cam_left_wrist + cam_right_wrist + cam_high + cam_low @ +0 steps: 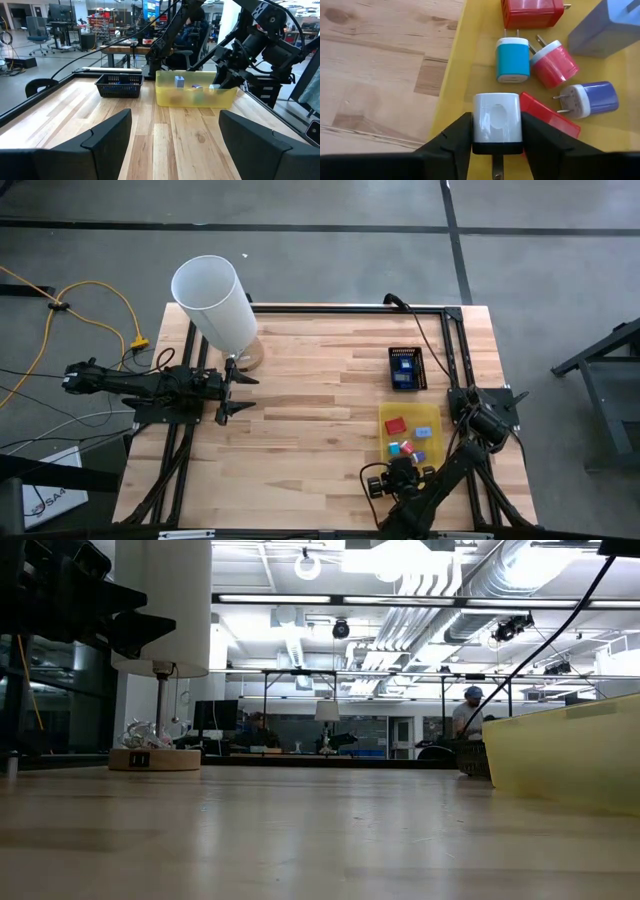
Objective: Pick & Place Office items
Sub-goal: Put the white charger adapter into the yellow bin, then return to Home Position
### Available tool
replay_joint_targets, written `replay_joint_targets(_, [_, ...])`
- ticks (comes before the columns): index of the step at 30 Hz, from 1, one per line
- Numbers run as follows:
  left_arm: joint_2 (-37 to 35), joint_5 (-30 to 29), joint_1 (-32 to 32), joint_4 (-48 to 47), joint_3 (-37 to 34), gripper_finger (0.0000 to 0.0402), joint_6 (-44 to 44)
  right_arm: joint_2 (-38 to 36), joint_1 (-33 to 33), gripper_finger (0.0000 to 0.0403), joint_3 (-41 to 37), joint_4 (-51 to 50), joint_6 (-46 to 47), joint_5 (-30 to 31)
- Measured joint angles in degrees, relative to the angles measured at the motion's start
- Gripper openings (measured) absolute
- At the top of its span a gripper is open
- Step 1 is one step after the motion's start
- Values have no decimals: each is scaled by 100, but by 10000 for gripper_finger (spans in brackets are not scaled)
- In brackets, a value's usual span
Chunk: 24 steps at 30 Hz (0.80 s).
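the right gripper [496,131] hangs over the near end of the yellow translucent rectangular tray [451,82], its 2 dark fingers [454,137] pressed against the flat sides of a small white plastic plug-in block with a black base [496,122], so it is grasping that block. the block's metal prong points back toward the wrist, its long axis running along the line of the fingers, and it appears to sit just above the tray floor rather than on it. beyond it in the tray lie a cyan block [512,61], a round pink one [554,64], a blue-violet one [592,99] and 2 red pieces [530,12]. in the high view the tray [429,414] sits at the table's right side, right under this arm, with a black mesh basket [407,367] just beyond it, well apart from the left gripper [232,387], which waits with its fingers spread wide beside the tall white cylinder [214,302]. the right arm is plainly the nearer one for any carry toward the basket.
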Motion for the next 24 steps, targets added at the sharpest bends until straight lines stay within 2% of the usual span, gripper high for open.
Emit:
replay_joint_targets(6, [-1, 2, 2, 0, -2, 293, 0, 0, 0, 164, 0, 8, 8, 0])
replay_joint_targets(24, [0, 1, 2, 0, -1, 293, 0, 0, 0, 167, 2, -269, 40, 20])
